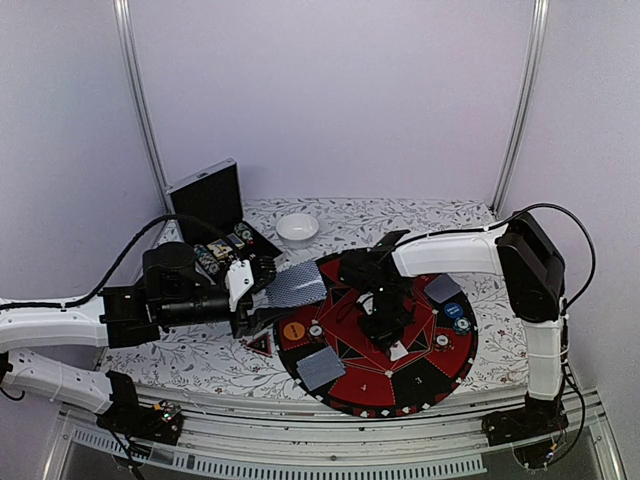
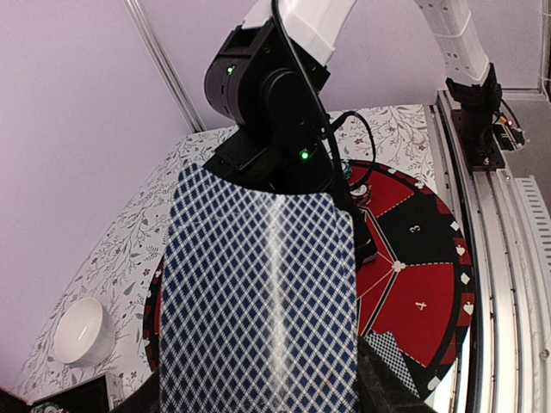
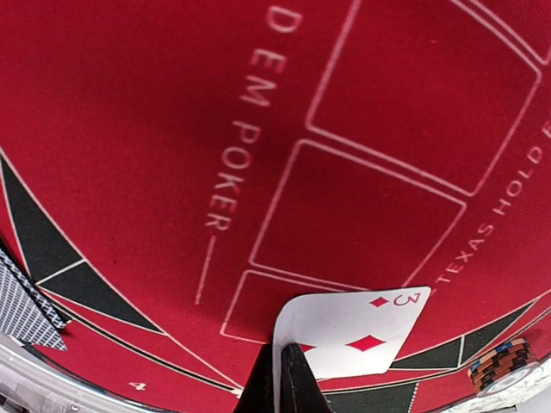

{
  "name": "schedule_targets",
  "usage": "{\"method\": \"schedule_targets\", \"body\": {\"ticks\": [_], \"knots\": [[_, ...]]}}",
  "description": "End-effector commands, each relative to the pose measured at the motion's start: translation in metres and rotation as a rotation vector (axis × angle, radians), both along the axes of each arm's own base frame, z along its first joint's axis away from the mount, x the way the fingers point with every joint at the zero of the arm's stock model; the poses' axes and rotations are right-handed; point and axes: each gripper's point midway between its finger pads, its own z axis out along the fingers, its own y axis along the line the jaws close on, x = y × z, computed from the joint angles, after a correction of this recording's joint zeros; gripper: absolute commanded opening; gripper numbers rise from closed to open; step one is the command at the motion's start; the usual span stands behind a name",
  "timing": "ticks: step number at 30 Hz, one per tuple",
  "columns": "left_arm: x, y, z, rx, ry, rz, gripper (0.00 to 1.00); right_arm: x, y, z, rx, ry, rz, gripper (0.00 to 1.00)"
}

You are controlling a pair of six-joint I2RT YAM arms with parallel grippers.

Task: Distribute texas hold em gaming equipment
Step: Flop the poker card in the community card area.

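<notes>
My left gripper [image 1: 262,295] is shut on a stack of playing cards [image 1: 296,286] with blue-checked backs, held over the left rim of the round felt mat [image 1: 425,385]. In the left wrist view the card backs [image 2: 258,292] fill the lower middle of the frame. My right gripper [image 3: 284,383] is shut on the edge of a face-up three of diamonds [image 3: 366,331], low over the mat's red middle [image 3: 172,129]. Face-down cards [image 1: 320,368] lie at the mat's near left, and another face-down card [image 1: 443,288] lies at its far right. An orange button [image 1: 293,330], a blue button [image 1: 453,310] and small chips [image 1: 441,341] also rest on the mat.
An open silver case [image 1: 208,195] with chips in it stands at the back left. A white bowl [image 1: 297,227] sits behind the mat. A chip stack [image 3: 499,361] stands by the mat's rim. Metal frame posts rise at both back corners.
</notes>
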Motion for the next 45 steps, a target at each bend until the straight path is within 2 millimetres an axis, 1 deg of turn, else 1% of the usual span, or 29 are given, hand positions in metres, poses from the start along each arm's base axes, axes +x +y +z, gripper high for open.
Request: {"method": "schedule_targets", "body": {"ticks": [1, 7, 9, 15, 19, 22, 26, 29, 30, 32, 35, 37, 39, 43, 44, 45], "knots": [[-0.005, -0.005, 0.025, -0.060, -0.029, -0.025, 0.53, -0.009, 0.008, -0.009, 0.045, 0.054, -0.019, 0.03], [-0.006, -0.005, 0.024, -0.060, -0.029, -0.029, 0.53, -0.017, -0.012, -0.007, 0.027, 0.088, -0.088, 0.03], [-0.007, -0.005, 0.025, -0.062, -0.029, -0.031, 0.53, -0.020, -0.014, -0.007, 0.027, 0.096, -0.094, 0.03], [-0.006, -0.005, 0.025, -0.061, -0.030, -0.030, 0.53, -0.017, -0.026, -0.002, 0.010, 0.081, -0.121, 0.03], [-0.007, -0.005, 0.026, -0.062, -0.030, -0.031, 0.53, -0.015, -0.023, 0.002, 0.036, 0.071, -0.138, 0.03], [-0.006, -0.005, 0.025, -0.062, -0.030, -0.029, 0.53, -0.015, -0.013, 0.000, 0.086, 0.079, -0.135, 0.03], [-0.006, -0.005, 0.025, -0.061, -0.029, -0.028, 0.53, -0.012, -0.001, -0.005, 0.135, 0.086, -0.127, 0.14], [-0.006, -0.005, 0.025, -0.061, -0.031, -0.029, 0.53, -0.007, 0.003, -0.006, 0.143, 0.074, -0.124, 0.20], [-0.007, -0.005, 0.025, -0.061, -0.030, -0.030, 0.53, -0.005, 0.004, -0.006, 0.148, 0.069, -0.125, 0.25], [-0.007, -0.005, 0.025, -0.061, -0.030, -0.030, 0.53, -0.001, 0.007, -0.004, 0.158, 0.058, -0.125, 0.30], [-0.007, -0.005, 0.025, -0.061, -0.031, -0.030, 0.53, 0.001, 0.011, -0.001, 0.175, 0.054, -0.118, 0.41], [-0.006, -0.005, 0.025, -0.060, -0.032, -0.029, 0.53, 0.002, 0.016, 0.002, 0.199, 0.052, -0.114, 0.46], [-0.007, -0.005, 0.025, -0.060, -0.031, -0.031, 0.53, 0.005, 0.021, 0.006, 0.229, 0.043, -0.112, 0.49], [-0.007, -0.005, 0.025, -0.061, -0.031, -0.032, 0.53, 0.011, 0.028, 0.015, 0.276, 0.016, -0.108, 0.51], [-0.007, -0.005, 0.026, -0.062, -0.031, -0.031, 0.53, 0.013, 0.031, 0.019, 0.299, 0.010, -0.107, 0.52], [-0.007, -0.005, 0.026, -0.062, -0.032, -0.032, 0.53, 0.014, 0.035, 0.022, 0.325, 0.006, -0.106, 0.56]]}}
